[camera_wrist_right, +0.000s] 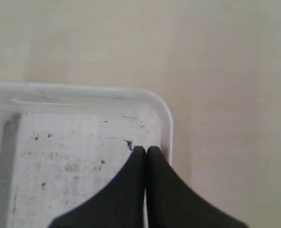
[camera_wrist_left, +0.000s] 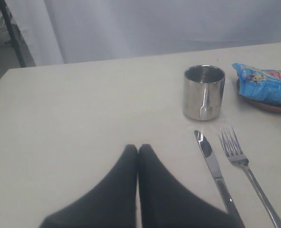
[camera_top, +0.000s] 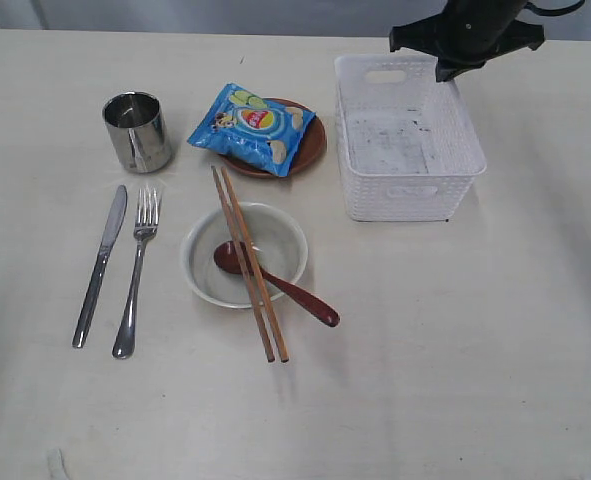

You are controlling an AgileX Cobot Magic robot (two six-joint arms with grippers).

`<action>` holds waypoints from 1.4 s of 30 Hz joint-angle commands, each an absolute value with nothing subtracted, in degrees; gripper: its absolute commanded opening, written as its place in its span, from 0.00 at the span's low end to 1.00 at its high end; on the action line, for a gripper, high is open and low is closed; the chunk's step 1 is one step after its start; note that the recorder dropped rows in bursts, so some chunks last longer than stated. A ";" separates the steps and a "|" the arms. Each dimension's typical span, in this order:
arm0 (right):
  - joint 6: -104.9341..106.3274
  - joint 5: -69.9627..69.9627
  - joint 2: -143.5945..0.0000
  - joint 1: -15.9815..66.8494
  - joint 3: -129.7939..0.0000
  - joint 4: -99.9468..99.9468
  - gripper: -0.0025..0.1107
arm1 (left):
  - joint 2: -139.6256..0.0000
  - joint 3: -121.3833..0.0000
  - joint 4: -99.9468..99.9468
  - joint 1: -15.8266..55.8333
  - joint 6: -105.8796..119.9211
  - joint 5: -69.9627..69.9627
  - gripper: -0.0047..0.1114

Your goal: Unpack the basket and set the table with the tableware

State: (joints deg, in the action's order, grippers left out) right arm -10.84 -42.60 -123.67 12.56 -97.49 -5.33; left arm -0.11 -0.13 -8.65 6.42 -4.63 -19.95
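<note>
We find the basket point(camera_top: 407, 192) near the far edge of the tabletop point(camera_top: 455, 350), toward its right end, with its long axis running from that far edge toward the near one. Its floor is bare apart from dark specks, so we judge the unpacking done. The right hand point(camera_top: 445, 74) hangs directly above the basket's far right corner. In the right wrist view its fingertips point(camera_wrist_right: 146, 149) are pressed together over the rounded rim point(camera_wrist_right: 83, 90), gripping nothing and, as far as we can tell, touching nothing. The right arm is plainly the nearer one to the basket, so any further move on it would fall to that arm, and the hand would first have to open. The left hand point(camera_wrist_left: 138, 148) is out of the exterior view. Its own camera shows it closed and empty above bare tabletop near the left end, with the knife point(camera_wrist_left: 215, 171) and fork point(camera_wrist_left: 245, 164) just beside it and the cup point(camera_wrist_left: 203, 92) beyond. The bowl point(camera_top: 197, 240) sits mid-tabletop with the spoon point(camera_top: 285, 290) and chopsticks point(camera_top: 250, 265) lying across it, their handles toward the near edge. The plate point(camera_top: 313, 145) lies beyond the bowl, between cup and basket, with a chip bag point(camera_top: 255, 125) resting on it.
</note>
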 commanded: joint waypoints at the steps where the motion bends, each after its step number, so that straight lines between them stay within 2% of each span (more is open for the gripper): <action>1: -11.36 -43.62 -123.66 11.19 -97.85 -6.11 0.02 | 0.00 0.00 -8.62 6.77 -4.76 -19.92 0.04; 10: 0.52 -44.16 -123.66 13.31 -97.85 8.93 0.02 | 0.00 0.00 -8.62 6.77 -4.76 -19.92 0.04; 17: -0.71 -50.63 -123.66 21.63 -97.85 5.75 0.02 | 0.00 0.00 -8.62 6.77 -4.76 -19.92 0.04; 20: -0.86 -50.98 -123.66 22.81 -97.85 5.15 0.02 | 0.00 0.00 -8.62 6.77 -4.76 -19.92 0.04; 34: -2.51 -51.62 -122.87 23.55 -97.85 1.97 0.02 | 0.00 0.00 -8.62 6.77 -4.76 -19.92 0.04; 42: -5.97 -54.12 -112.65 23.43 -97.85 -3.37 0.02 | 0.00 0.00 -8.62 6.77 -4.76 -19.92 0.04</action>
State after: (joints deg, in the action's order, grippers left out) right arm -5.51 -53.18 -117.41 23.56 -97.49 -2.61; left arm -0.11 -0.13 -8.65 6.42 -4.63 -19.95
